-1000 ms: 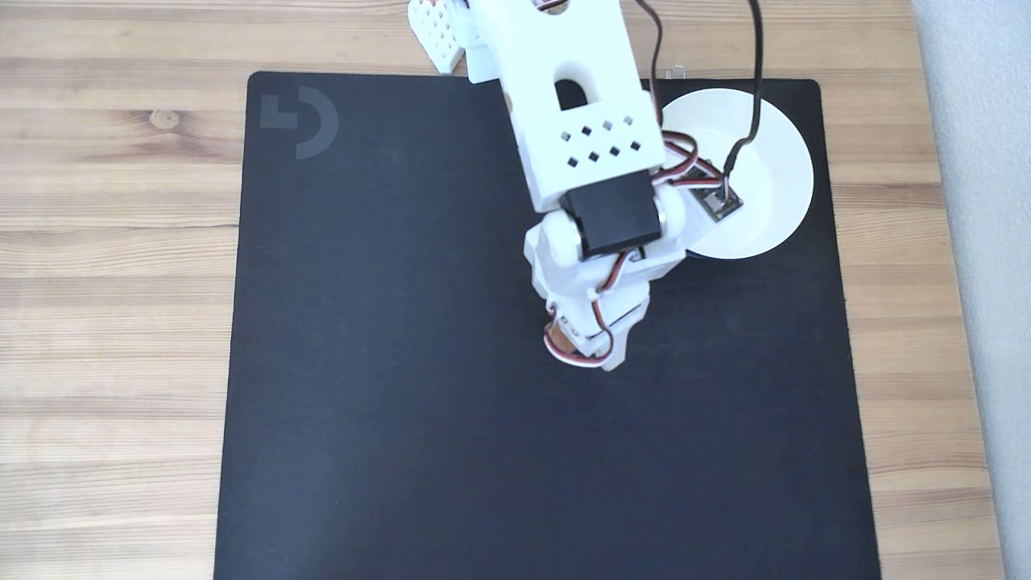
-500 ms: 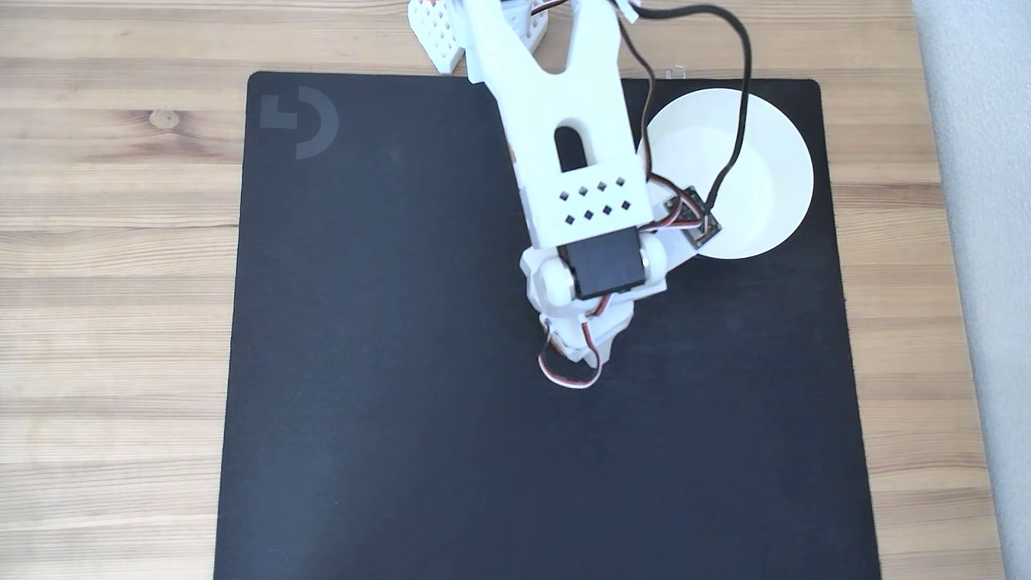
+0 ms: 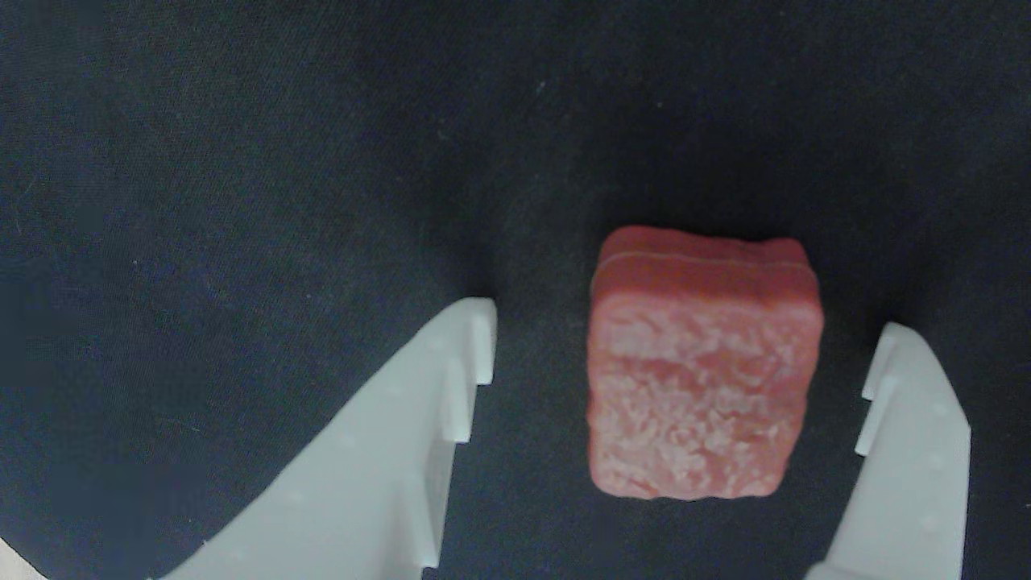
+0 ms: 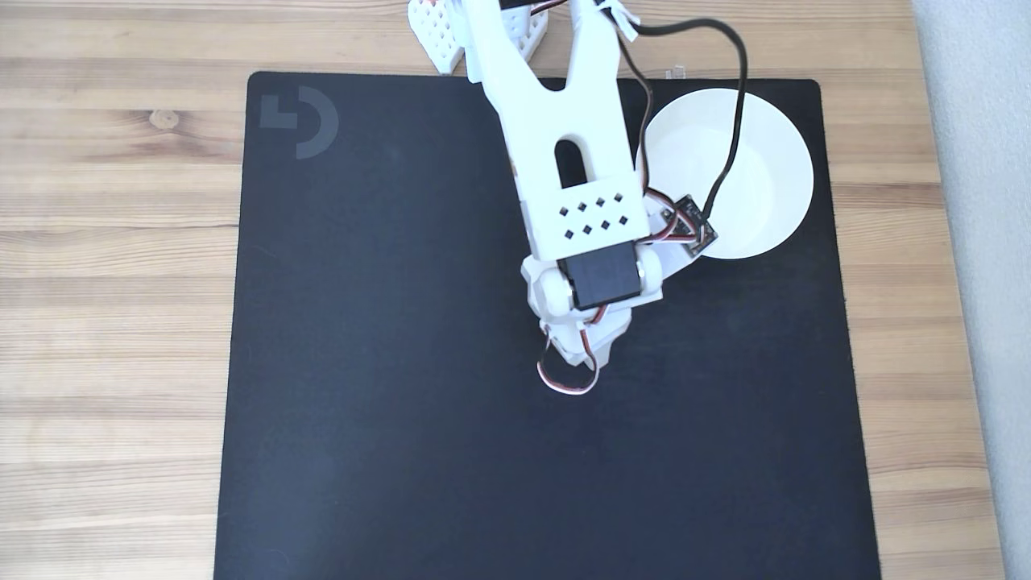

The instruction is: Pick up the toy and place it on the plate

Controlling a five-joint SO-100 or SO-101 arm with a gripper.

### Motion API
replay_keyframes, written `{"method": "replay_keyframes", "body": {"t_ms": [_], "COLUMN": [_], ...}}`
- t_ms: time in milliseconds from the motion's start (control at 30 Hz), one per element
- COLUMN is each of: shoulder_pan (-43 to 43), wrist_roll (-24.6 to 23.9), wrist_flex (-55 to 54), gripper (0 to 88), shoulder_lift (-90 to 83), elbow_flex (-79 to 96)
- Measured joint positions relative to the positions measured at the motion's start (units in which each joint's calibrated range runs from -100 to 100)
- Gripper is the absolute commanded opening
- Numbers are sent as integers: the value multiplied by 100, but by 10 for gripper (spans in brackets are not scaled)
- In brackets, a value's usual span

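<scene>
In the wrist view the toy (image 3: 701, 370), a reddish-brown rough block with rounded corners, lies flat on the black mat. My gripper (image 3: 683, 334) is open around it: one white finger (image 3: 387, 451) stands well left of the block, the other (image 3: 918, 451) just right of it, neither touching. In the fixed view the white arm's wrist (image 4: 596, 274) reaches down over the mat's middle and hides the toy beneath it. The plate (image 4: 765, 161), a round white dish, sits at the mat's upper right, just right of the arm.
A black mat (image 4: 403, 403) with a faint logo (image 4: 298, 121) covers the wooden table (image 4: 113, 282). A black cable (image 4: 729, 121) loops over the plate to the wrist camera board (image 4: 689, 227). A grey strip (image 4: 983, 242) runs along the right edge.
The arm has moved lower over the mat, its wrist shifting toward the bottom of the fixed view. More of the plate has come into sight.
</scene>
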Motion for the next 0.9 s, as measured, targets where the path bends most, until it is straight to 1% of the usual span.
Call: {"method": "replay_keyframes", "body": {"t_ms": [33, 100, 167, 433, 567, 733, 900], "shoulder_pan": [0, -50, -58, -58, -67, -375, -524], "wrist_roll": [0, -5, -5, -5, 0, -5, -309], "wrist_flex": [-8, -93, -93, -93, -8, 160, 177], "gripper": [10, 38, 24, 23, 23, 22, 22], "shoulder_lift": [0, 33, 33, 25, 50, -183, -1107], "elbow_flex": [0, -151, -151, -151, -416, -812, -869]}}
